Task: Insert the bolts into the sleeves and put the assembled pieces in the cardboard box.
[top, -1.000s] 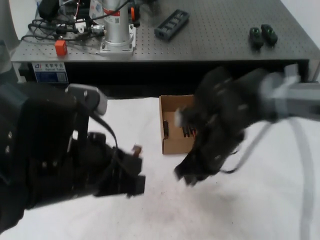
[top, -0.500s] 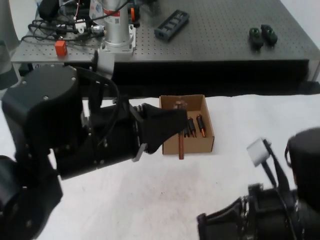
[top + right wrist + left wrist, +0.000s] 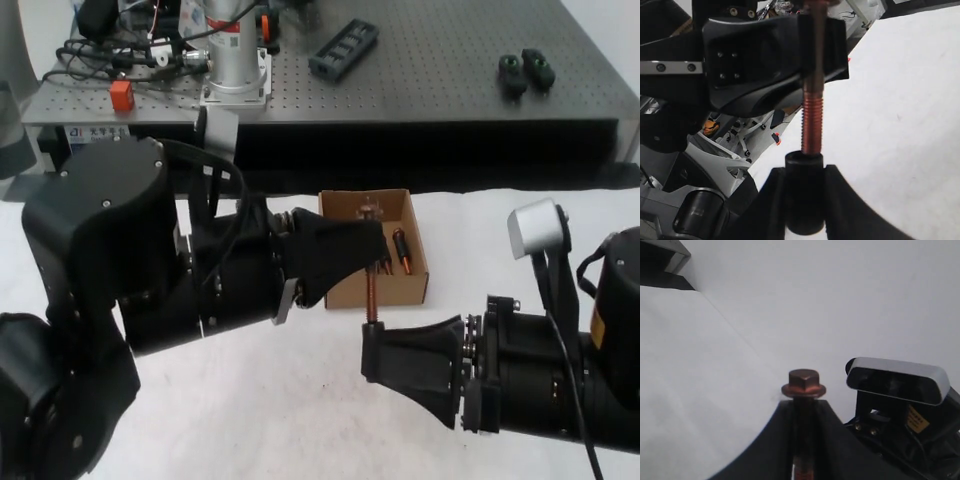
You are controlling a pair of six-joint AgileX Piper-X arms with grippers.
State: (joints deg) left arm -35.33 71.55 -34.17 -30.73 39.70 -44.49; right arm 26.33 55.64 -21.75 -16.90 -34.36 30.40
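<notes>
Bolt (image 3: 369, 270) upright in the air, just in front of the cardboard box (image 3: 396, 291), hex head up. The left gripper (image 3: 362, 246) is clamped on the shank below the head; the left wrist view has the bolt (image 3: 803, 390) pinched between the two fingers. The threaded end points down and meets the top of the sleeve (image 3: 804, 192), a short black tube. How far in it goes, can't tell. The right gripper (image 3: 378, 345) is closed on the sleeve from below and holds it upright, right under the bolt.

In the box, a few assembled pieces (image 3: 400, 248) lie against the right wall. The box sits on a white cloth (image 3: 300, 410) covering the bench.

Behind it a metal table (image 3: 450, 80) with a grid of holes carries a black tray (image 3: 343, 48), a silver post (image 3: 235, 50), an orange block (image 3: 121, 94), cables (image 3: 110, 50) and two black knobs (image 3: 525, 70).

Versus half a second ago: the right arm was low in the near right corner, well apart from the bolt, and has now come up under the bolt's tip. The left gripper with the bolt has shifted slightly right. The box has not moved.
</notes>
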